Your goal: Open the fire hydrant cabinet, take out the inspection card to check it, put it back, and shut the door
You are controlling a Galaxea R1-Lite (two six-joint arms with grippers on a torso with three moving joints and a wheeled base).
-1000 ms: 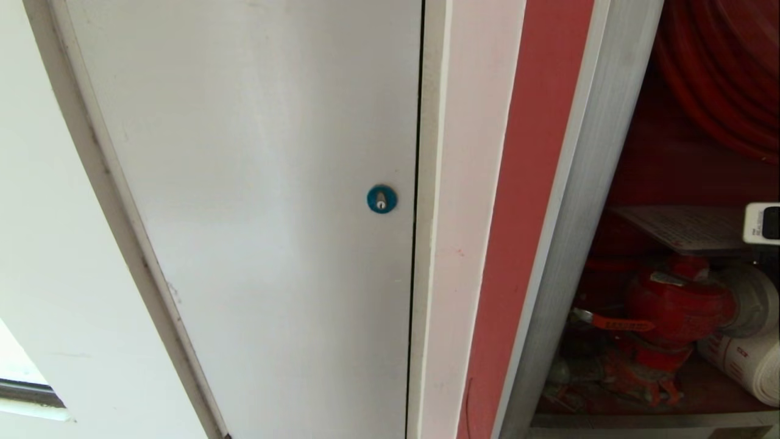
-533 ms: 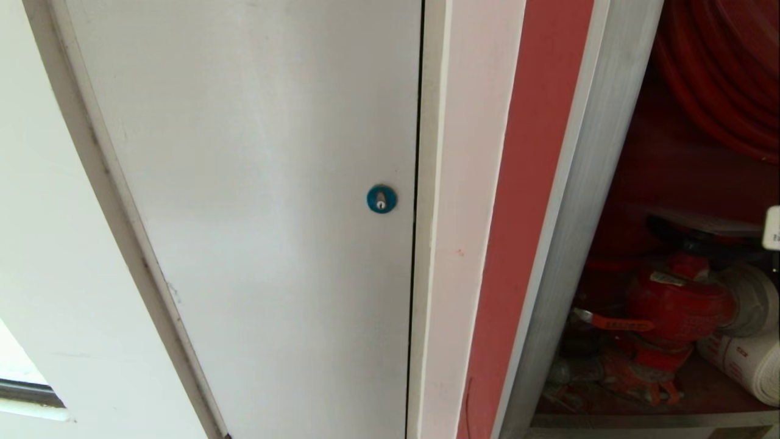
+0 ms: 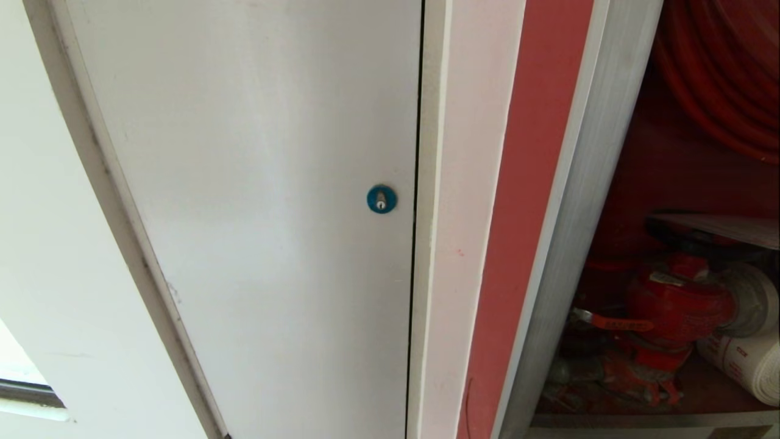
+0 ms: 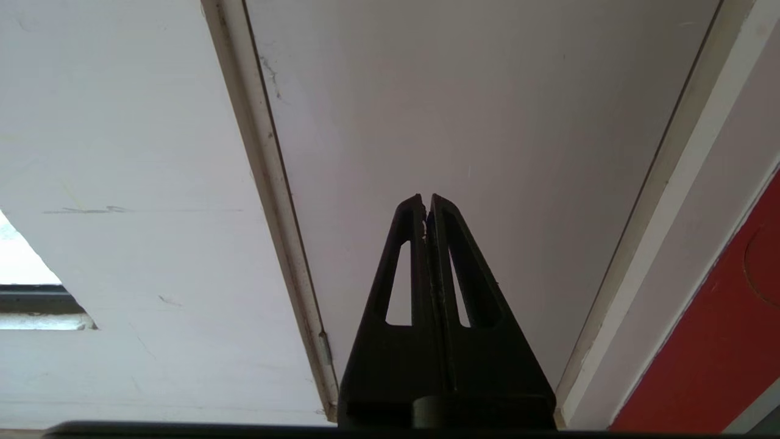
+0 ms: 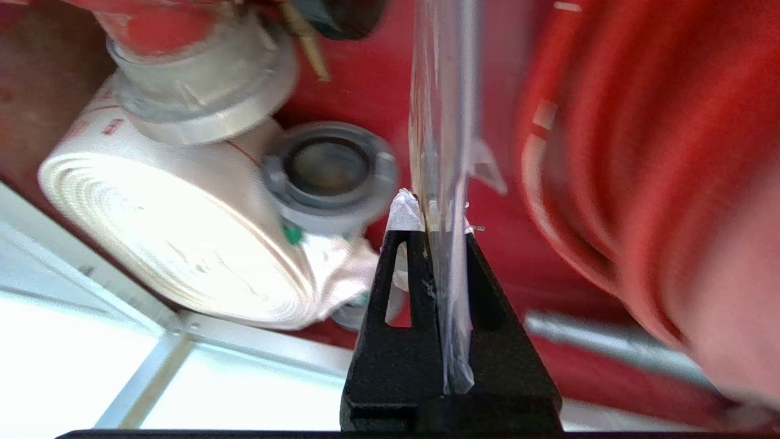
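The right tool (image 5: 436,228) pinches the edge of the inspection card (image 5: 442,140) inside the open fire hydrant cabinet (image 3: 585,183), near the white rolled hose (image 5: 170,225). The card is thin and slippery, so it could slide out and fall. The left tool (image 4: 426,201) is pressed closed, holding nothing.

Fire hydrant cabinet (image 3: 573,201) stood open before me: silver aluminium frame, red lining, red hose reel (image 3: 725,73) coiled at top, red hydrant valve (image 3: 676,308) low inside with the white rolled hose (image 3: 746,363) just beside it on the cabinet floor. Inspection card (image 5: 442,122) was pinched edge-on in my right gripper (image 5: 436,235), inside a clear sleeve. From my head the card (image 3: 725,227) showed as a pale flat sheet, roughly level, above the valve.
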